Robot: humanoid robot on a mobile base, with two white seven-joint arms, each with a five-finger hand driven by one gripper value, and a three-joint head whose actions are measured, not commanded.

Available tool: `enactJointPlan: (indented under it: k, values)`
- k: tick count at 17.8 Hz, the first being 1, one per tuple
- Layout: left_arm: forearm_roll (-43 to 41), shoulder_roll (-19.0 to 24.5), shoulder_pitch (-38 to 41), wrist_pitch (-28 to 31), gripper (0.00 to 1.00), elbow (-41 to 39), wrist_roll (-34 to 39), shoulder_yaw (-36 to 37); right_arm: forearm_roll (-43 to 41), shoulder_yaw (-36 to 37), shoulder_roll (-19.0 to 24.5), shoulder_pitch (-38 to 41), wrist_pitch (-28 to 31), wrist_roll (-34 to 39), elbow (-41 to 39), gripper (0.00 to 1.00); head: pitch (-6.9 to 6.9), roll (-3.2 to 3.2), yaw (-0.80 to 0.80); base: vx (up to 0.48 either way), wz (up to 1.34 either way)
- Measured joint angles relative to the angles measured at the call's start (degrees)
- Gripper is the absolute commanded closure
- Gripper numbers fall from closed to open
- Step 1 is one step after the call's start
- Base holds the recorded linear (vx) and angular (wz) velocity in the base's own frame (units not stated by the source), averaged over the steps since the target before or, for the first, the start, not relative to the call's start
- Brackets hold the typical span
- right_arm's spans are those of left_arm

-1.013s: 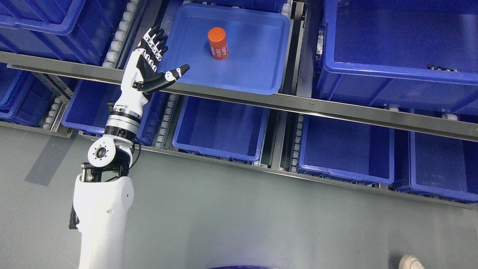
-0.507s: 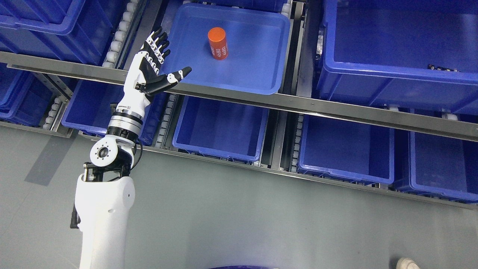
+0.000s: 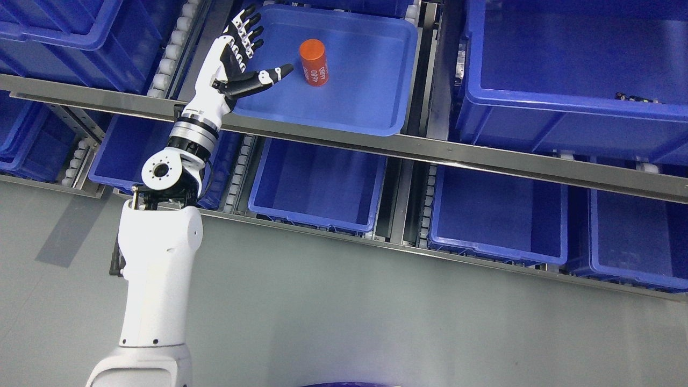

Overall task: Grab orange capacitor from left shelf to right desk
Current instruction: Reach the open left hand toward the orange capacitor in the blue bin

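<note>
An orange capacitor (image 3: 314, 62), a short cylinder with white print on its side, stands in a shallow blue tray (image 3: 349, 115) on the upper shelf level. My left hand (image 3: 258, 51) is open, fingers spread and thumb pointing right, over the tray's left part. Its thumb tip is a short way left of the capacitor and does not touch it. The hand holds nothing. My right arm is out of view.
A steel shelf rail (image 3: 430, 148) runs across below the tray. Deep blue bins (image 3: 570, 80) sit to the right and upper left (image 3: 80, 37), more bins (image 3: 317, 183) on the lower level. Grey floor lies below.
My left arm has reached up and to the right. The open hand has moved from the tray's left rim to over the tray, with the thumb now near the capacitor.
</note>
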State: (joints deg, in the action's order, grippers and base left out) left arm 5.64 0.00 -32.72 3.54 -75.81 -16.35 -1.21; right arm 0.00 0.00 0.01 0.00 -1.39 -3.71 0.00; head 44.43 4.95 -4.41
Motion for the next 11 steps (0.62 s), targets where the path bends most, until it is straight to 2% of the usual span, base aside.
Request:
enactJointPlan:
  k: [4, 11]
  values:
    - [-0.6, 0.0, -5.1, -0.1, 0.0, 7.7, -0.1, 1.8, 0.0, 0.0, 0.0, 0.0, -0.2, 0.0, 0.0, 0.0, 0.0, 0.0, 0.0, 0.0, 0.0]
    - [-0.9, 0.0, -8.4, -0.1, 0.0, 16.3, -0.2, 6.7, 0.0, 0.0, 0.0, 0.0, -0.1, 0.0, 0.0, 0.0, 0.0, 0.0, 0.0, 0.0, 0.0]
